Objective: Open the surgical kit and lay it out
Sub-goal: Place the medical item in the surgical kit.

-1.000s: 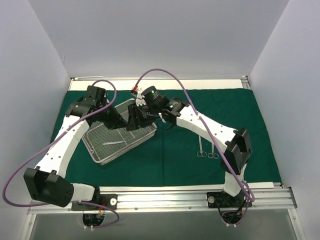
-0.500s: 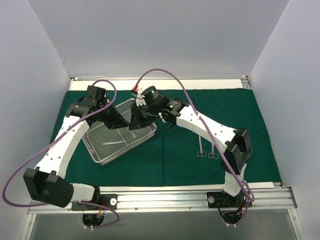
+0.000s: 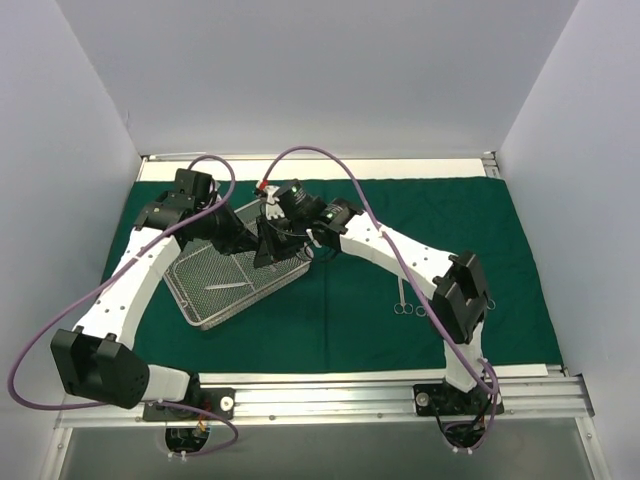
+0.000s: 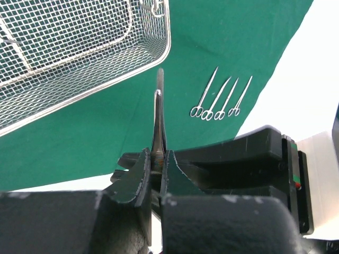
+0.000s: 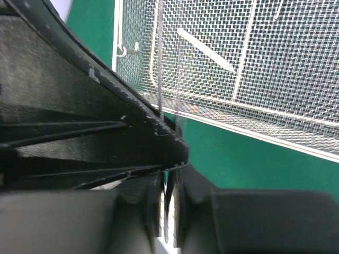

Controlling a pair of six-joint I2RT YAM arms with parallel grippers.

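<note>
The dark green drape (image 3: pixel 350 325) lies spread flat on the table. The silver mesh tray (image 3: pixel 250 298) sits on its left half with a slim instrument (image 3: pixel 228 287) inside. Both grippers meet over the tray's right end. My left gripper (image 3: pixel 250 243) is shut on steel forceps (image 4: pixel 158 116) that point away from its jaws (image 4: pixel 156 159). My right gripper (image 3: pixel 268 244) faces it; in the right wrist view its jaws (image 5: pixel 168 193) stand narrowly apart on either side of a thin dark edge, with light showing on both sides. Several small scissors (image 3: pixel 412 303) lie in a row on the drape.
The tray's rim (image 4: pixel 106 79) is just beyond the forceps tip. The left gripper's black body (image 5: pixel 79 127) fills the left of the right wrist view. A slim instrument (image 5: pixel 206 50) lies in the tray. White walls enclose the table; an aluminium rail (image 3: pixel 330 395) runs along the front.
The right arm has swung a little to the left and its gripper has moved closer against the left gripper. The left gripper still holds the forceps in place.
</note>
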